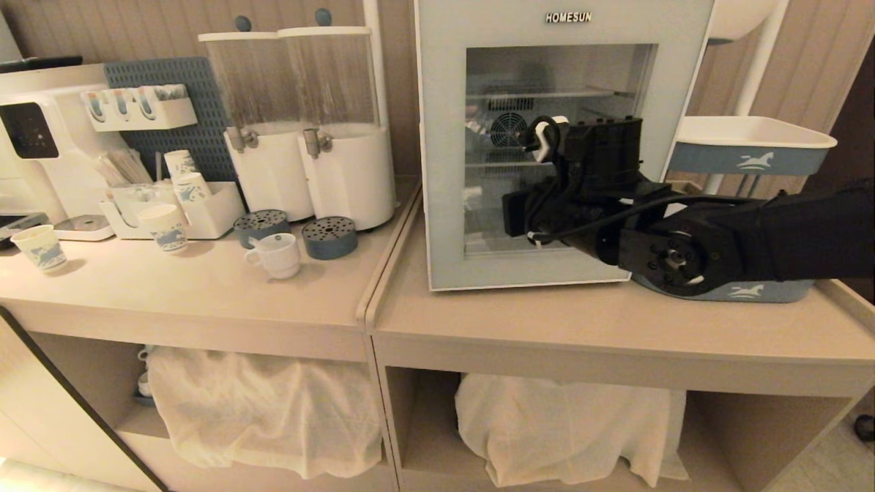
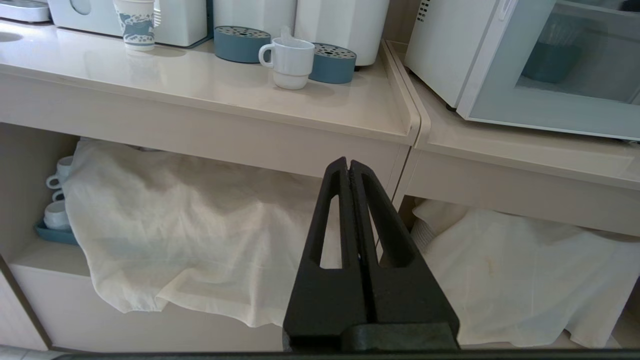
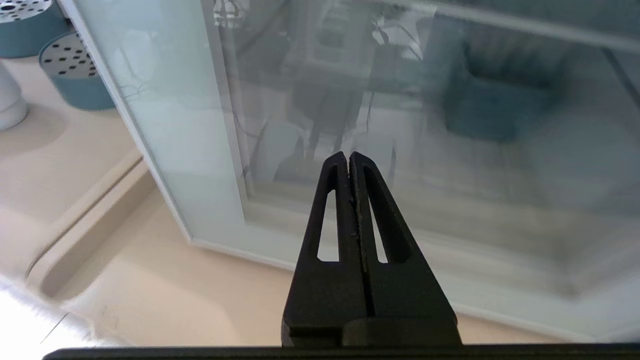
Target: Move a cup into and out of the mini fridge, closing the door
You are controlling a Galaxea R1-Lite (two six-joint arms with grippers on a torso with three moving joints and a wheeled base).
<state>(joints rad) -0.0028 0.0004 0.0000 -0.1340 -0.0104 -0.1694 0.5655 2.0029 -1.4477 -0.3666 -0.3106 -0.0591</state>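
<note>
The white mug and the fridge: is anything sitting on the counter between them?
In the head view, one round blue perforated stand sits between the cup and the mini fridge; beyond it is bare countertop and the seam between the counters.

Right hand [image 3: 348, 159] raised, fingers pressed together (left hand [image 2: 348, 165] likewise, parked low)

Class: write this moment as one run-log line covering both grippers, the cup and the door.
right gripper: shut, empty, facing door | left gripper: shut, parked low | door: closed | cup: on counter beside mini fridge
</note>
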